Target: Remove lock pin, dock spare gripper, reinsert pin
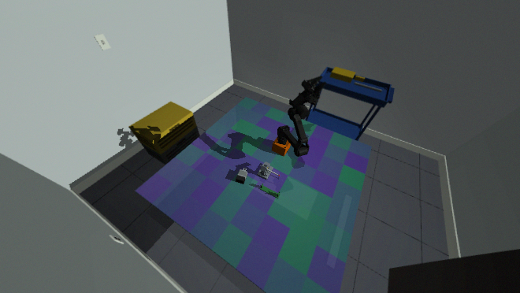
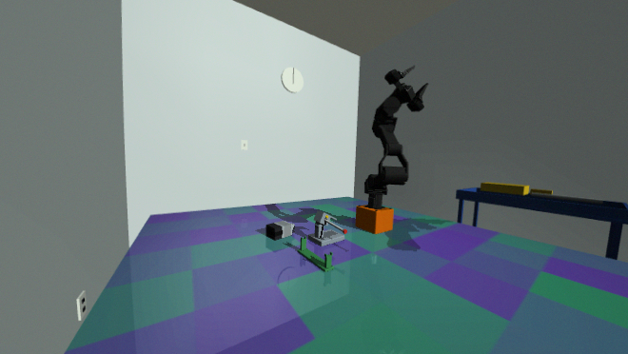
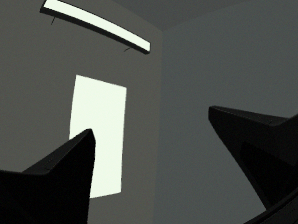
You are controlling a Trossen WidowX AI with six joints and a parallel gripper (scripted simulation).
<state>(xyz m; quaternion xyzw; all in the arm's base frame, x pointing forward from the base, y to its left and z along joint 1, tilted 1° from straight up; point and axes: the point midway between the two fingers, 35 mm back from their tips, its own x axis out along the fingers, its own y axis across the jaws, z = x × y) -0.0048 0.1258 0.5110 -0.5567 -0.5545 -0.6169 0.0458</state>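
Observation:
The grey mount (image 1: 261, 174) (image 2: 333, 239) stands on the mat, with a tilted socket head (image 2: 321, 219) on a short post. A thin light rod (image 1: 273, 172) (image 2: 336, 226) with a red end slopes out from it, and a small yellow spot shows on the head. Which part is the lock pin is too small to tell. The spare gripper (image 1: 243, 173) (image 2: 285, 229), a grey and black block, lies beside the mount. My gripper (image 2: 421, 76) (image 3: 153, 123) is open and empty, raised high above the arm's base, far from both.
A green bracket (image 1: 269, 191) (image 2: 314, 259) with two uprights stands on the mat close to the mount. The arm rises from an orange block (image 1: 280, 147) (image 2: 375, 220). A blue cart (image 1: 356, 91) (image 2: 571, 206) stands behind the arm, and a yellow cabinet (image 1: 163, 118) stands beyond the mat.

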